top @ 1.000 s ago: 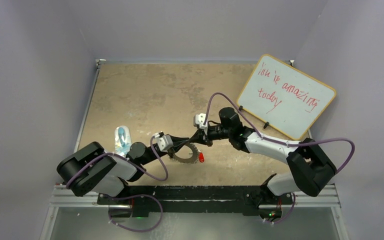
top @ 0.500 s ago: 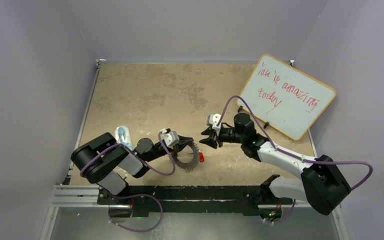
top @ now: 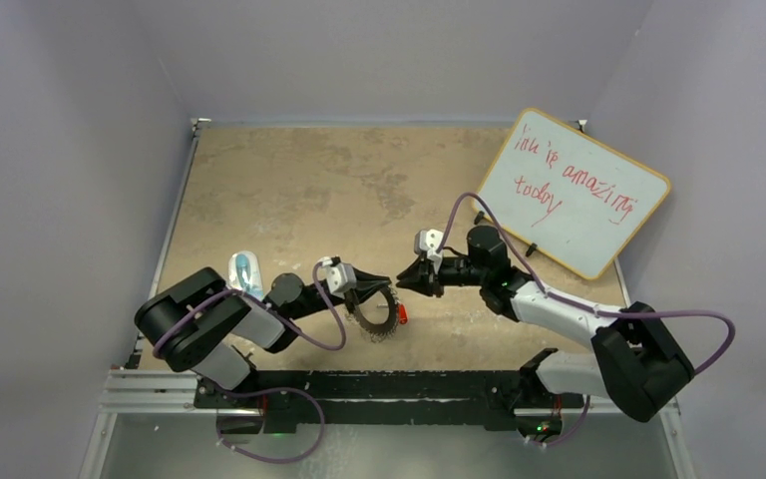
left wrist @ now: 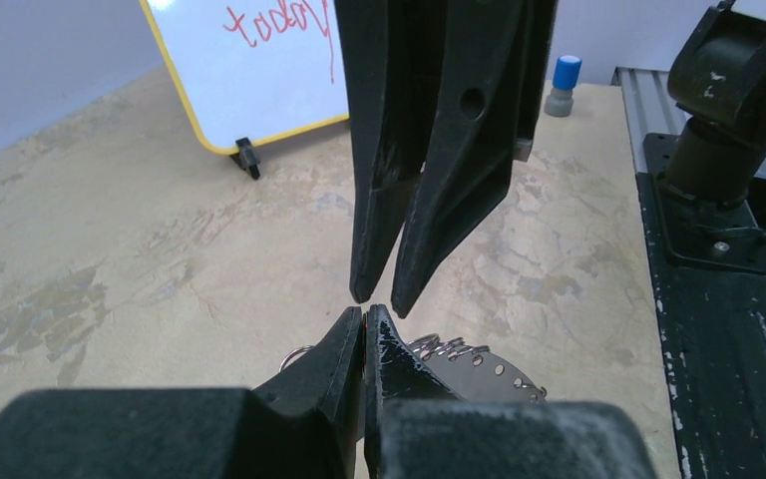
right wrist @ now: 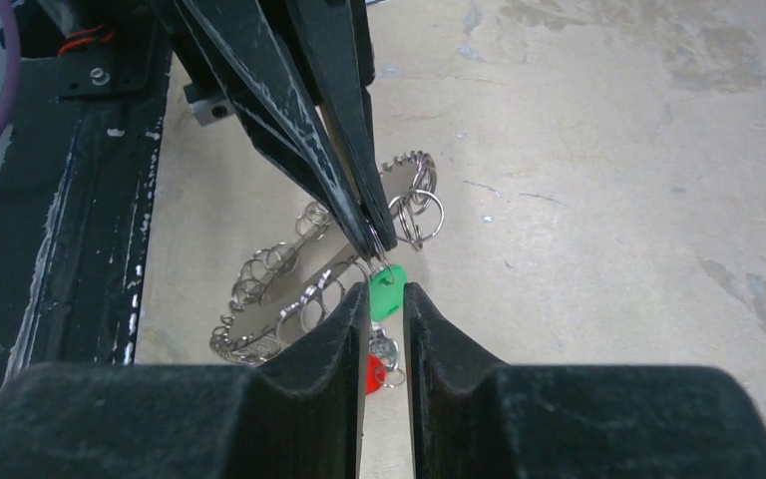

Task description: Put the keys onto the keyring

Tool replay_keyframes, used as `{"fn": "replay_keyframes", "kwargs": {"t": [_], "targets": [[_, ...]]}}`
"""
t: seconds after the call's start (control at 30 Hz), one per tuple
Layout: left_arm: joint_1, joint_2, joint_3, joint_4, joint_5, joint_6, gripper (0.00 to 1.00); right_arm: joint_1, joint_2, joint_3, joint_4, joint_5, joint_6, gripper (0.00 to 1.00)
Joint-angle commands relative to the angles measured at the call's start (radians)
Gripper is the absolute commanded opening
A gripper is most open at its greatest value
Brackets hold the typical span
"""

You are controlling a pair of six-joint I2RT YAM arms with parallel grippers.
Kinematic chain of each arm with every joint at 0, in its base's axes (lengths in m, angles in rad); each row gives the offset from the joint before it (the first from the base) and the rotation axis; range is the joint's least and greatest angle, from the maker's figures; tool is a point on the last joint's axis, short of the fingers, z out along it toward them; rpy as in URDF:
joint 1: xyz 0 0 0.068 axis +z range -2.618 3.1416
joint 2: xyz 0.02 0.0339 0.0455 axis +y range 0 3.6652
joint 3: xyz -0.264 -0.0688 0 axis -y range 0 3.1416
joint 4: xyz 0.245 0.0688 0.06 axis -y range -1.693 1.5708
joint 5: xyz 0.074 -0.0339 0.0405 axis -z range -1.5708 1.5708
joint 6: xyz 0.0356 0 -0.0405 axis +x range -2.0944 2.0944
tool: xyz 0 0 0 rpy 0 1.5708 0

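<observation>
The left gripper's (left wrist: 364,317) jaws are pressed fully together. In the right wrist view its tips meet at the ring's (right wrist: 299,282) rim and seem to pinch it there, though the fingers cover the exact point of grip. The right gripper's (right wrist: 386,294) jaws stand a narrow slit apart with nothing clamped between them. From the left wrist camera bare table (top: 289,190) shows through that slit.

The two grippers meet tip to tip, almost touching, above the ring. The ring sits near the table's front edge between the two arms. From above, the left fingers hide its far rim and it reads as a tilted crescent. Whether its low edge rests on the table I cannot tell. The left wrist camera catches only a short arc of it with a few small loops, the rest cut off behind that gripper's own fingers.

The green key (right wrist: 387,291) shows only as its plastic head, just below the left tips and right in front of the right fingers. Its blade is hidden, and whether it hangs from a loop is not clear. The red key (right wrist: 374,372) is lower, half masked by the right gripper's finger, beside the ring's rim.

A whiteboard (top: 571,190) with red handwriting leans at the far right.
</observation>
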Motion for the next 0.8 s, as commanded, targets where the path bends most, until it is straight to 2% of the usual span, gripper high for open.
{"fn": "replay_keyframes", "kwargs": {"t": [0.0,0.2,0.33,0.47,0.63,0.77], "targets": [[0.004,-0.074,-0.040,0.282,0.038,-0.032,0.00,-0.001,0.008,0.048,0.053,-0.075,-0.013,0.23],[0.004,-0.144,-0.106,0.262,0.021,-0.025,0.00,-0.002,-0.008,0.061,0.033,-0.092,-0.056,0.34],[0.005,-0.231,-0.124,0.153,0.046,0.024,0.00,-0.001,-0.052,0.044,0.050,-0.048,-0.071,0.45],[0.004,-0.327,-0.122,0.013,0.099,0.106,0.00,-0.001,-0.073,0.060,-0.007,-0.042,-0.161,0.46],[0.004,-0.439,-0.122,-0.159,0.117,0.188,0.00,0.000,-0.099,0.051,0.003,-0.074,-0.187,0.46],[0.002,-0.454,-0.132,-0.179,0.133,0.227,0.00,0.010,-0.091,0.032,0.057,-0.102,-0.179,0.45]]}}
